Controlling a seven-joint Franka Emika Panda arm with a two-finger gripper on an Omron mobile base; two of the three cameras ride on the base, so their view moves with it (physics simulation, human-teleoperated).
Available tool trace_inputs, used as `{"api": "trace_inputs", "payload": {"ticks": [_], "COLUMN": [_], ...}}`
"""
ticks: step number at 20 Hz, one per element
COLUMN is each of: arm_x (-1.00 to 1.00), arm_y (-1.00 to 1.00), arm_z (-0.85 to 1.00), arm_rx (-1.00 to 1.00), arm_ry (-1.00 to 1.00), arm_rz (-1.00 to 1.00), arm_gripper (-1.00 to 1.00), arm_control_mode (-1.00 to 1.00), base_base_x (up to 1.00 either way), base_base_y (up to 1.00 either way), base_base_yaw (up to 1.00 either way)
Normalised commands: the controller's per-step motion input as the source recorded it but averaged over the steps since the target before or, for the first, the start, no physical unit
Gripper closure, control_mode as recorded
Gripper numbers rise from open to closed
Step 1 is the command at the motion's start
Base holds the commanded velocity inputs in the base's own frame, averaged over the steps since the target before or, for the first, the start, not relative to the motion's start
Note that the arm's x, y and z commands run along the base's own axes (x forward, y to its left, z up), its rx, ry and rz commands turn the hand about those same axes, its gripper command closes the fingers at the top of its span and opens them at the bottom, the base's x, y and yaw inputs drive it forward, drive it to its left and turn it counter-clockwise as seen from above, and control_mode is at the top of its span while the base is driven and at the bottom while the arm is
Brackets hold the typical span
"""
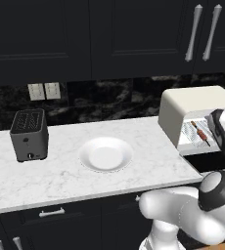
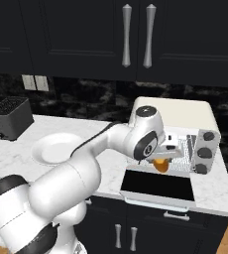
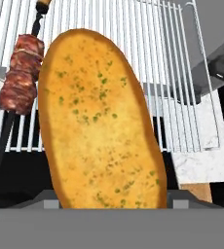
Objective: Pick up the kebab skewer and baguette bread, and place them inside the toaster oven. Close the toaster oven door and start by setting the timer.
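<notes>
Baguette bread (image 3: 99, 121): golden, herb-flecked, oval | fingers: grip on it unclear | skewer (image 3: 21, 78) on rack

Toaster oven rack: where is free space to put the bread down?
On the wire rack, the bars beside the baguette bread, away from the kebab skewer, are bare. Around the skewer it is crowded.
</notes>
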Motion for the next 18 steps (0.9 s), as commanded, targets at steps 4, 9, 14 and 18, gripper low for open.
{"api": "trace_inputs", "payload": {"ticks": [4, 9, 14, 18], "arm_x": [0.23, 0.45, 0.41, 0.28], "arm_y": [-0.01, -0.16, -0.03, -0.01], "arm_z": [-0.43, -0.05, -0.13, -0.09], "arm_rx": [0.07, 0.04, 0.0, 0.01], "arm_ry": [-0.05, -0.03, 0.0, 0.0], "arm_rz": [0.0, 0.0, -0.02, -0.02], "arm_gripper": [1.0, 1.0, 1.0, 1.0], "arm_control_mode": [-1.0, -1.0, -1.0, -1.0], "base_base_x": [0.0, 0.0, 0.0, 0.0], "base_base_y": [0.0, 0.0, 0.0, 0.0], "base_base_yaw": [0.0, 0.0, 0.0, 0.0]}}
